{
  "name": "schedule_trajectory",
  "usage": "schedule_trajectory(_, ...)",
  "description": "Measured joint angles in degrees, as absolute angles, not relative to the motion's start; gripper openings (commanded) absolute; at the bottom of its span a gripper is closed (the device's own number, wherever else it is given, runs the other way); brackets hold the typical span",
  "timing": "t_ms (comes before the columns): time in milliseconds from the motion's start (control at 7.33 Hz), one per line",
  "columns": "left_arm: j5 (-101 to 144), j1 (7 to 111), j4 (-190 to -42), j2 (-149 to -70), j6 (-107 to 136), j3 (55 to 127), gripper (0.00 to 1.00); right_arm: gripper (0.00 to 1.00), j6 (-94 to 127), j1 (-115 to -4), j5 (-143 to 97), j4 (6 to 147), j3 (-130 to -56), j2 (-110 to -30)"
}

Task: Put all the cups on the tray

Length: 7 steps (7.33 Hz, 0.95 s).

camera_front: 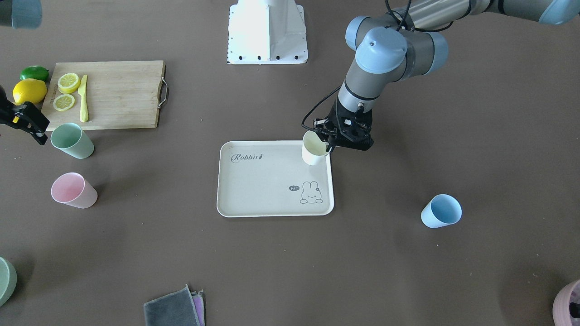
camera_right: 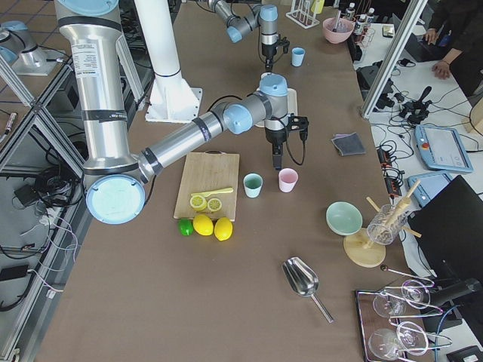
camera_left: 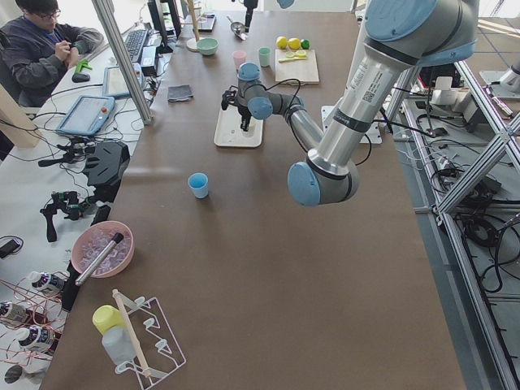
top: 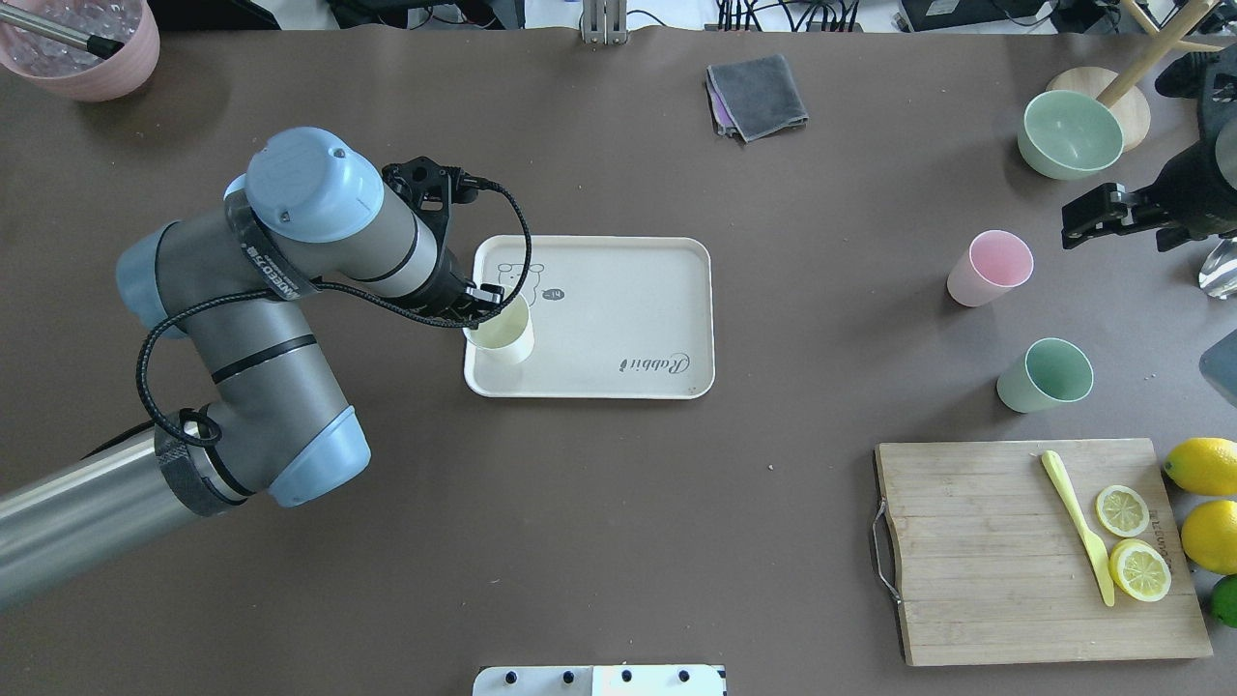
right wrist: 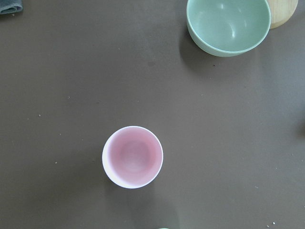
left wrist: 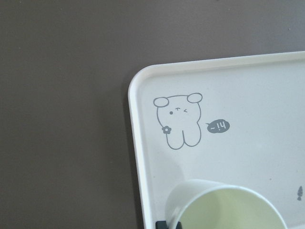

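Pinching cream cup (camera_front: 315,154) rim at tray (camera_front: 263,199) corner, left fingers (camera_front: 331,145).

Cutting board (camera_front: 122,95) (lemon slices (camera_front: 69,83) atop)

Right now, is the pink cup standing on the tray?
No, the pink cup stands on the bare table, well apart from the tray.

Cream-white cup (camera_front: 315,151), beige tray (camera_front: 253,190) with grey "Rabbit" script and bunny outline, pastel pink cup (camera_front: 72,190), mint green cup (camera_front: 71,141), light blue cup (camera_front: 440,211), on a dark brown table (camera_front: 290,271).
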<state>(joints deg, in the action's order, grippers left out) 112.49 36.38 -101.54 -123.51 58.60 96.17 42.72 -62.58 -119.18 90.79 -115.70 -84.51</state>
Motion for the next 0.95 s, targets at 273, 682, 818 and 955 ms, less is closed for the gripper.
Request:
schedule_trajectory(273, 110.49, 34.61, -101.59, -123.65, 58.68, 95.65, 0.37, 1.00, 42.64, -62.58, -119.16, 90.77, -115.53, -84.44)
schedule_trajectory(682, 109.99, 34.39, -101.68, -123.52, 58.19, 95.31, 0.98, 1.00, 41.20, -62.58, -119.17, 90.78, -114.96, -84.18)
schedule_trajectory(818, 110.33, 35.74, -101.53, -123.48, 57.77, 95.77, 0.98, 1.00, 39.86, -62.69, -119.16, 90.79, -114.66, -84.03)
schedule_trajectory(955, 112.43, 38.93, -100.95, -123.15, 55.93, 96.48, 0.98, 1.00, 38.06, -63.32, -119.23, 90.79, -113.70, -83.45)
